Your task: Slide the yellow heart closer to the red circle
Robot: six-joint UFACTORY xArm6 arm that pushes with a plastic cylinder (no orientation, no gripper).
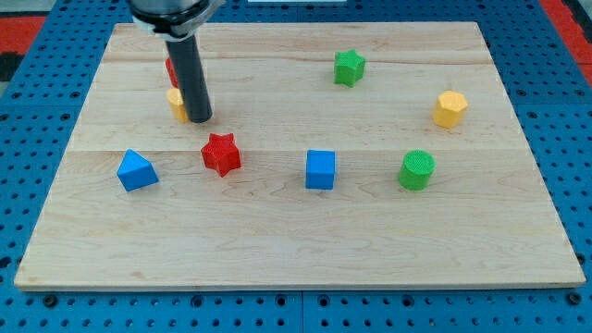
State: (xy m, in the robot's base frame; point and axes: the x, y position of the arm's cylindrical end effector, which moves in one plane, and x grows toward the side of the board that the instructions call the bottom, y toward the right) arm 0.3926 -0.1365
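Resting on the worktop [277,231], my tip [201,120] touches the yellow heart's [176,104] right side; red circle [170,67] just above, both partly hidden. No hand fitted.

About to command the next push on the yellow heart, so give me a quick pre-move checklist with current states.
1. My tip visible: ok.
2. Tip against yellow heart, on its right in the view: ok.
3. Red circle located, just above the heart, mostly behind the rod: ok.
4. Gap between heart and circle: cannot tell, rod hides it.
5. Red star out of the path, below the tip: ok.
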